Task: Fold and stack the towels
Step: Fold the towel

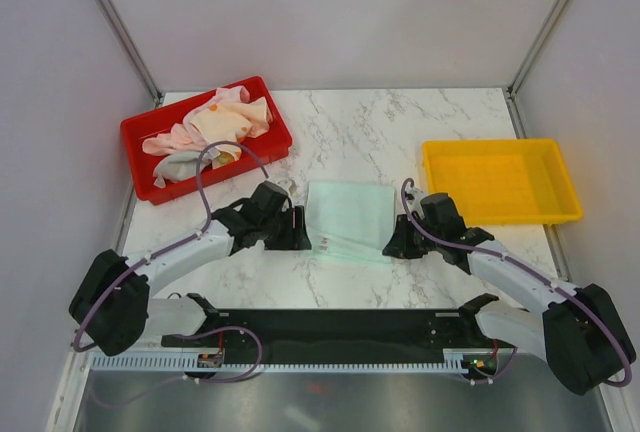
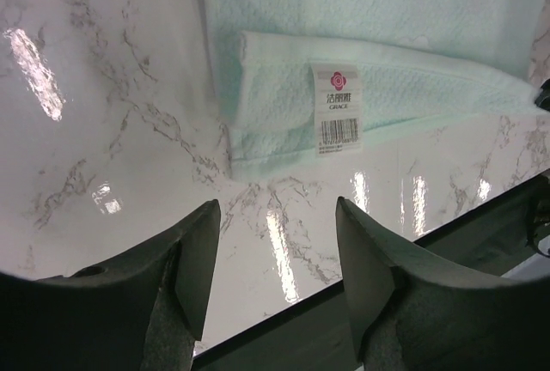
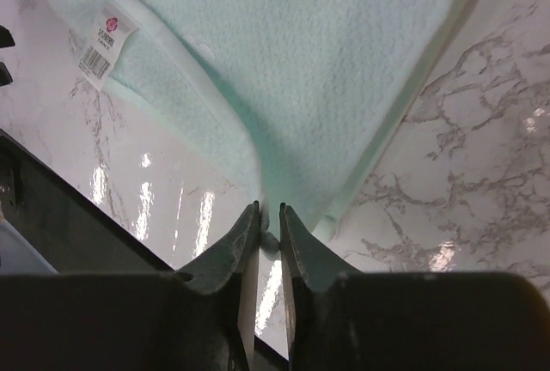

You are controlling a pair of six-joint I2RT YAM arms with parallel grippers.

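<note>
**Mint towel at the start of a fold.** The mint towel (image 1: 350,217) lies flat on the marble table (image 1: 400,122), midway between the 2 arms. Its near edge is doubled over into a thicker band. The right gripper (image 3: 268,212) is closed on the towel's near-right corner, with a sliver of cloth pinched between its jaws. The left gripper (image 2: 277,208) is released, its jaws standing wide with nothing between them. It sits low over bare marble just short of the near-left corner, not touching the cloth.

Judged step: taking hold of the near edge for a fold of the 1st towel, with only 1 of the 2 corners secured. The next move probably calls for the left gripper to advance onto the labelled corner and close. Both arms would then lift evenly and carry the near edge toward the far edge.

A white label (image 2: 339,109) is sewn at the near-left corner. It bears a pink flower emblem, a line of Chinese characters, the word "GRACE" and a barcode; the finer print is illegible.

The other towels (image 1: 215,127) are heaped in the red tray (image 1: 135,137) at the far left. A yellow tray (image 1: 500,144) stands at the right.
</note>
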